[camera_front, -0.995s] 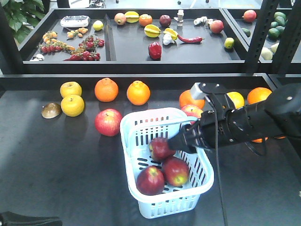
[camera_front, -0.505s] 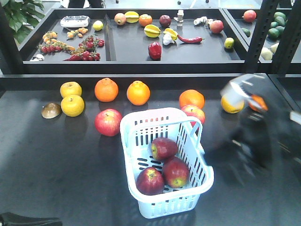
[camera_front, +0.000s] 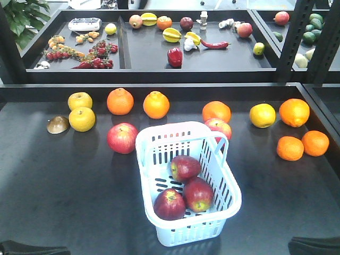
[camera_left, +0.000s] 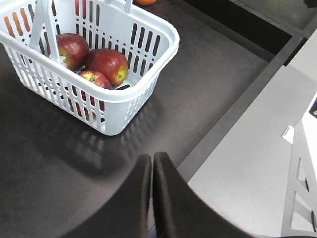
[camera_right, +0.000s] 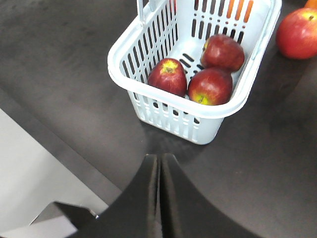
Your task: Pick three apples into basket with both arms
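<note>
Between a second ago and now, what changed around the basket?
The right arm, which reached into the pale blue-white slotted plastic basket at the rear dark maroon-red apple, let go and withdrew right, to the bottom right corner of the front view. All three apples, the basket and surrounding fruit stayed put.

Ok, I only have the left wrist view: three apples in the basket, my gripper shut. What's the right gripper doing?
Observer: The right gripper is shut and empty, apart from the basket, near the table's edge.
Operator: Any dark apples outside the basket?
Observer: None in the front view. Only two brighter red apples lie out: one left of the basket, one behind its far right corner.
</note>
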